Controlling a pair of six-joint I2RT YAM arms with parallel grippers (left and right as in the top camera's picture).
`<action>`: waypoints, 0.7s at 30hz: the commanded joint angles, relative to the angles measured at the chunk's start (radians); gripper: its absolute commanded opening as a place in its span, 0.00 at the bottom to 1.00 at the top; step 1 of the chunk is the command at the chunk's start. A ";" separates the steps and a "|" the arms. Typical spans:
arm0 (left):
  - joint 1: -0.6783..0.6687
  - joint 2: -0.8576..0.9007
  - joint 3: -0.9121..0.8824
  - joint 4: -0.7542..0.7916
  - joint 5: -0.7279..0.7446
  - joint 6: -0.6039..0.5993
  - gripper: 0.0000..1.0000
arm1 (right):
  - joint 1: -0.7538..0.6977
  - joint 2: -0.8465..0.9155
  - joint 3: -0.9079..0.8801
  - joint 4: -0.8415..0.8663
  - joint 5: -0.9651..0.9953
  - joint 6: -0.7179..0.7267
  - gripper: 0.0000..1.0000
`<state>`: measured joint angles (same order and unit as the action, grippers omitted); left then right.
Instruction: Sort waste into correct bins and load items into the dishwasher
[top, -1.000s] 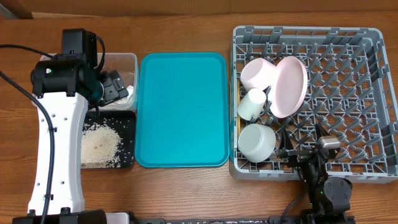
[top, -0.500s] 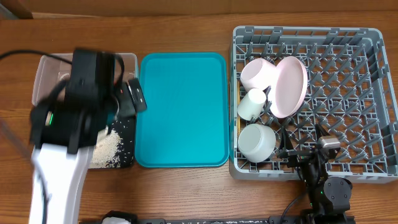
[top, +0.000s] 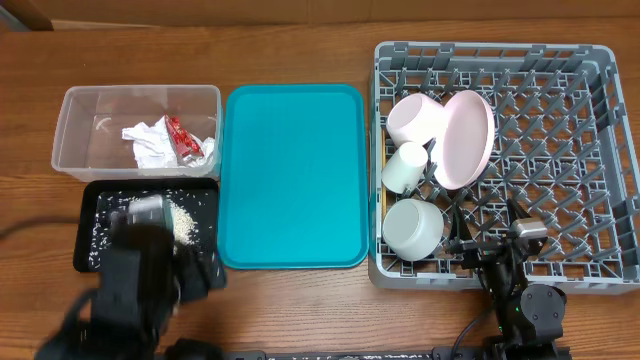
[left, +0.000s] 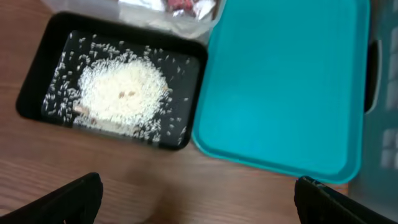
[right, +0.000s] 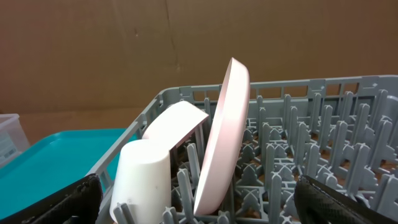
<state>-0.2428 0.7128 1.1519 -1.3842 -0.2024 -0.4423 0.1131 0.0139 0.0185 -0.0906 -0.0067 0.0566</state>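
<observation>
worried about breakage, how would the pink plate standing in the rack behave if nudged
The plate stands tilted on edge among the rack pegs, so a nudge would probably tip it, not roll it. It looks rigid and smooth, likely slippery.

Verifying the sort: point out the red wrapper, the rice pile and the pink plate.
red wrapper (top: 180, 140), overhead view, its middle.
rice pile (left: 121, 93), left wrist view, heap centre.
pink plate (right: 224, 137), right wrist view, middle of its upright side.

Teal tray (top: 292, 175) on wooden table (top: 300, 305), cardboard wall (right: 93, 56) beyond
</observation>
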 joint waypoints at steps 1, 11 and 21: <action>-0.005 -0.169 -0.118 0.053 -0.032 -0.019 1.00 | 0.006 -0.011 -0.011 0.006 0.013 0.007 1.00; 0.013 -0.523 -0.496 0.666 -0.001 -0.007 1.00 | 0.005 -0.011 -0.011 0.006 0.013 0.007 1.00; 0.132 -0.690 -0.999 1.438 0.247 -0.012 1.00 | 0.005 -0.011 -0.011 0.006 0.013 0.007 1.00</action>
<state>-0.1413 0.0761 0.2604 -0.0441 -0.0536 -0.4469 0.1131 0.0139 0.0185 -0.0895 0.0006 0.0566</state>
